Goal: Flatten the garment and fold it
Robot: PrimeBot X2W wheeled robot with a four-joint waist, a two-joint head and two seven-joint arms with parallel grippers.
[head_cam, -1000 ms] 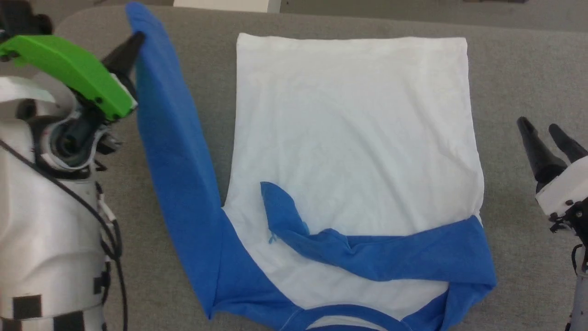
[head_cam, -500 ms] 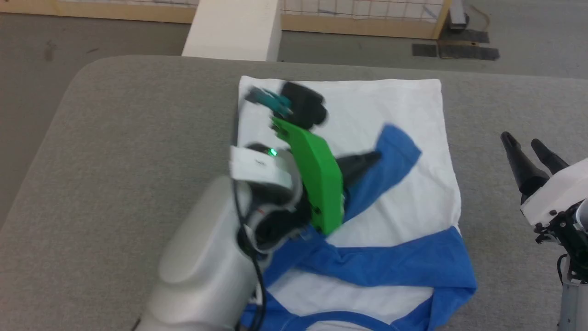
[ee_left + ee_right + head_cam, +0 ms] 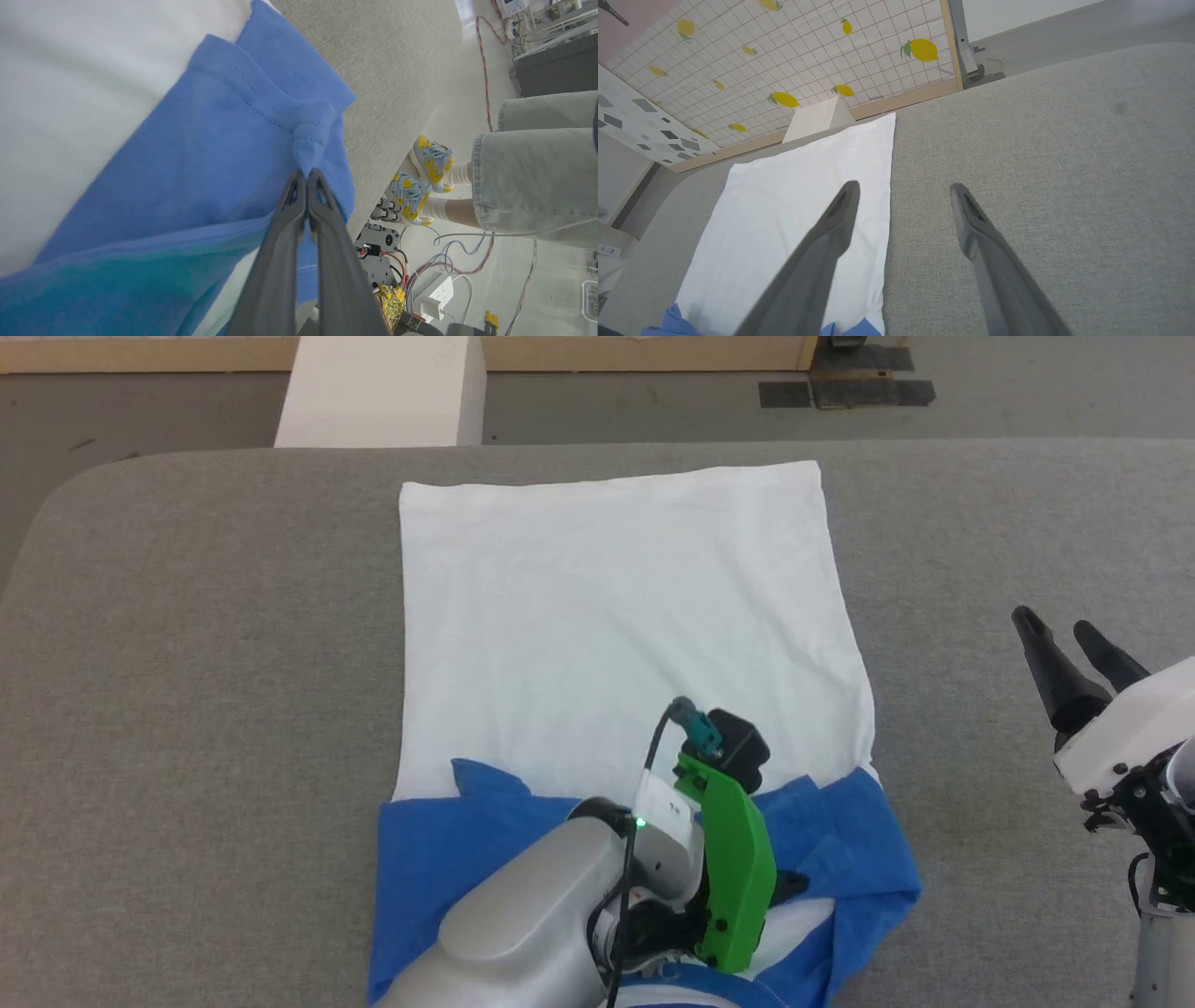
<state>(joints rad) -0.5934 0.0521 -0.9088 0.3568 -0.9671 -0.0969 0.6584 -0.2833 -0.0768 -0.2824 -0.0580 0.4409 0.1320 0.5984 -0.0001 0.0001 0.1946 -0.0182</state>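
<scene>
Head view, from the left: a broad grey fabric-covered table [image 3: 187,663] with a rounded corner lies bare on that side, and beyond its far edge a white rectangular block [image 3: 383,392] stands on the grey floor. At the middle of the table lies the garment [image 3: 607,616], a soft white cotton shirt with bright blue long sleeves. Its white body is spread flat with a straight edge toward the far side, and the blue sleeves are folded across the near end in bunched creases. Over that blue band reaches the left arm's silver forearm [image 3: 523,933], which carries a bright green plastic bracket [image 3: 733,877] at the wrist. Well apart to the right, above bare table, hangs the right gripper [image 3: 1053,621], its two long dark fingers spread and holding nothing. Left wrist view: the left gripper [image 3: 306,173] is clenched, its two fingertips pressed together on a bunched blue cuff of the garment's sleeve. The cuff lies over more blue cloth, with the white body to the left. Right of the table's edge, a person's legs in pale denim trousers [image 3: 537,163] stand on the floor in yellow-and-blue trainers [image 3: 430,158]. Right wrist view: the white body lies at the left behind one finger, bare grey table lies behind the other, and a white tiled wall panel printed with yellow lemons [image 3: 784,70] stands at the back
</scene>
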